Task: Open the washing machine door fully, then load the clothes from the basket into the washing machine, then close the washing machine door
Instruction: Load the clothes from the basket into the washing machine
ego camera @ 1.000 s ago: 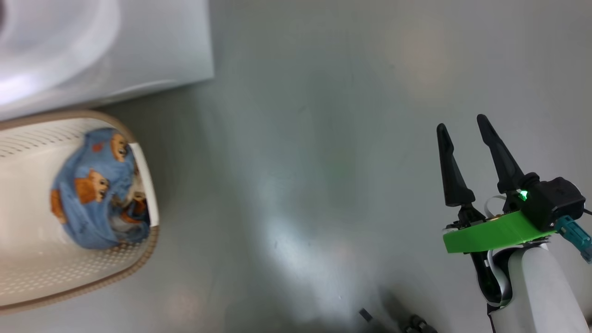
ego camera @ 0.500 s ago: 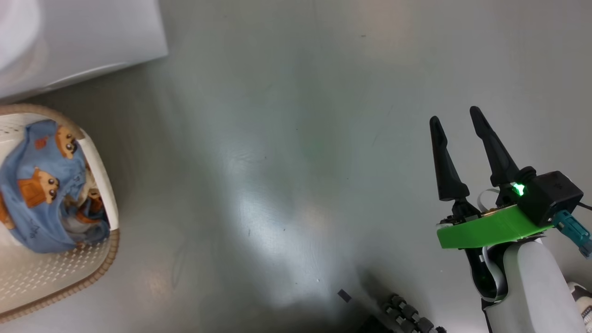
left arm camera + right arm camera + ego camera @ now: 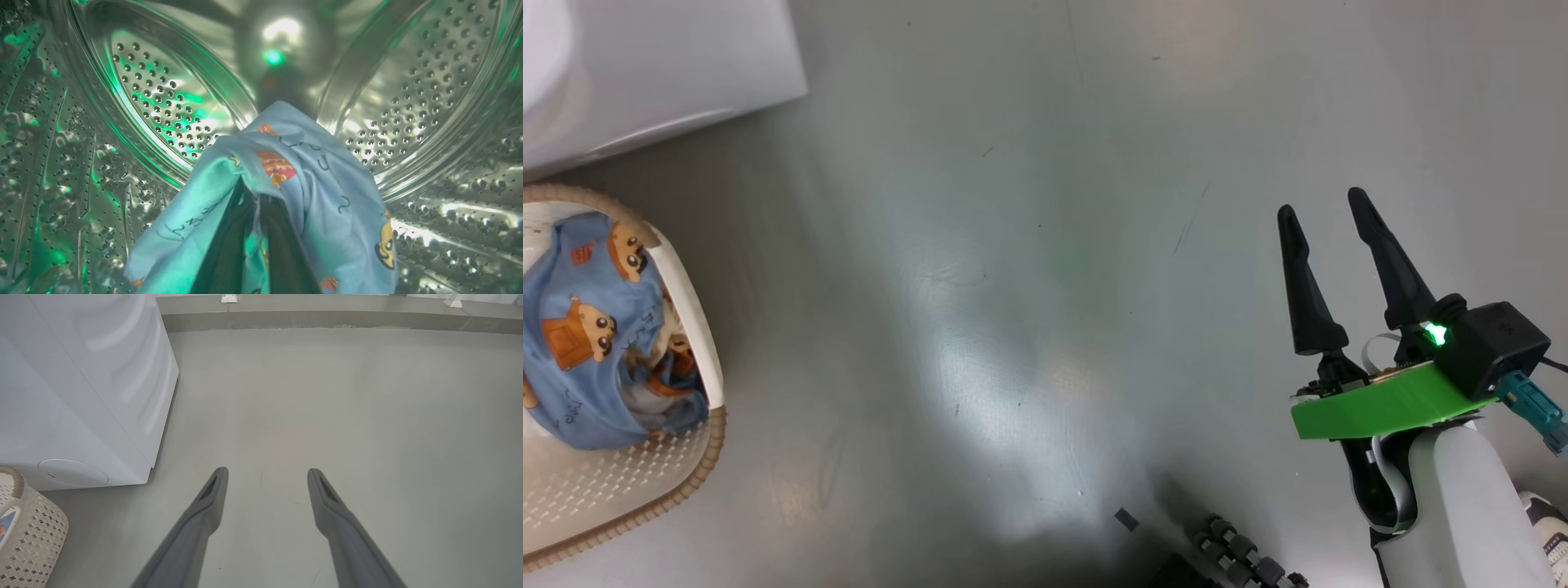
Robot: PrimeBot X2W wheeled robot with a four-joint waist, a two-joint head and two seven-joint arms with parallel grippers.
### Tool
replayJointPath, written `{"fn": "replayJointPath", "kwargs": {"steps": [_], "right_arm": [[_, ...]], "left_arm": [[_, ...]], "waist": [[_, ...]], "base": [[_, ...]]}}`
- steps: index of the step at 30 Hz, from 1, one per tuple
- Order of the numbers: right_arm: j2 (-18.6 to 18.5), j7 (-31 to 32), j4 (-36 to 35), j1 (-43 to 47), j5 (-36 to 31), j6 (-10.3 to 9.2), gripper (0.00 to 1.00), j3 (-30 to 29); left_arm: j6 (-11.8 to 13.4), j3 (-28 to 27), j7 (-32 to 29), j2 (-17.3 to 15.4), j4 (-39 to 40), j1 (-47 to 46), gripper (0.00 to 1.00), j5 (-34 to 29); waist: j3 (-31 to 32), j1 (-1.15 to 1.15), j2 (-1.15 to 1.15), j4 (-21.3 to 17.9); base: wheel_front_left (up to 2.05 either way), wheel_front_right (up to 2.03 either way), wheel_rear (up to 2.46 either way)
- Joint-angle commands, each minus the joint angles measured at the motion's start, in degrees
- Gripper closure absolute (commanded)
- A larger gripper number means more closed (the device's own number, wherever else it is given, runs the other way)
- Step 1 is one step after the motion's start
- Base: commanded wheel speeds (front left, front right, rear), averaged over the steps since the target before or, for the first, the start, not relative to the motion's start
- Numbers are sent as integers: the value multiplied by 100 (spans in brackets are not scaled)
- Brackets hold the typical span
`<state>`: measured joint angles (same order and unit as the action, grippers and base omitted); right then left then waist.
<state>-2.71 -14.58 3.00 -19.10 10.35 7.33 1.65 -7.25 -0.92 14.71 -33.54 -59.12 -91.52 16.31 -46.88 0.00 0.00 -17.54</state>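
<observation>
In the left wrist view my left gripper [image 3: 254, 200] is shut on a light-blue garment [image 3: 318, 192] printed with orange animals, inside the perforated steel drum [image 3: 171, 102] of the washing machine. The cloth drapes over both dark fingers and hides their tips. The machine's white body [image 3: 645, 65] fills the head view's upper left corner, and its side [image 3: 81, 396] faces the right wrist camera. The cream basket [image 3: 698, 327] at the left edge holds more blue clothes [image 3: 588, 351]. My right gripper [image 3: 1323, 204] hangs open over bare floor, far right of the basket. The washing machine door is out of view.
Grey glossy floor [image 3: 1029, 286] lies between the basket and my right arm. A low kerb [image 3: 327, 318] runs along the far wall. The robot's dark base wheels [image 3: 1241, 559] show at the bottom of the head view. The basket's perforated wall [image 3: 32, 539] sits by the machine's front corner.
The head camera has swung right, so basket and machine slid toward the picture's left edge. The right gripper keeps its open pose.
</observation>
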Motion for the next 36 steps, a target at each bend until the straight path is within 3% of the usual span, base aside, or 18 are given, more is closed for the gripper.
{"fn": "replayJointPath", "kwargs": {"steps": [1,3,4,5,6,21,25,36], "right_arm": [[-17,-42,-123,73,19,16,0,119],[-17,-42,-123,65,-6,16,0,94],[-17,-42,-123,63,-15,16,0,78],[-17,-42,-124,61,-20,16,0,63],[-17,-42,-124,59,-26,16,0,52],[-17,-42,-57,-9,-142,16,0,24],[-17,-42,-16,-32,-186,16,0,-17],[-17,-42,239,185,-329,16,0,-11]], "left_arm": [[31,15,28,-278,69,86,100,-54],[30,24,29,-244,-51,78,94,-45],[28,33,29,-226,-116,75,55,-41],[27,41,29,-215,-156,69,3,-41],[25,28,29,-194,-229,64,0,-12],[-12,113,29,-117,-461,334,0,112],[-20,89,29,-11,-371,824,0,338],[-23,803,29,162,329,2858,0,1223]], "waist": [[-4,0,0,17],[-4,0,0,36],[0,0,0,46],[3,0,0,55],[9,0,0,64],[335,0,0,209],[647,0,0,290],[1773,0,0,769]], "base": [[0,0,0],[0,0,0],[0,0,0],[0,0,0],[0,0,0],[0,0,0],[0,0,0],[0,0,0]]}}
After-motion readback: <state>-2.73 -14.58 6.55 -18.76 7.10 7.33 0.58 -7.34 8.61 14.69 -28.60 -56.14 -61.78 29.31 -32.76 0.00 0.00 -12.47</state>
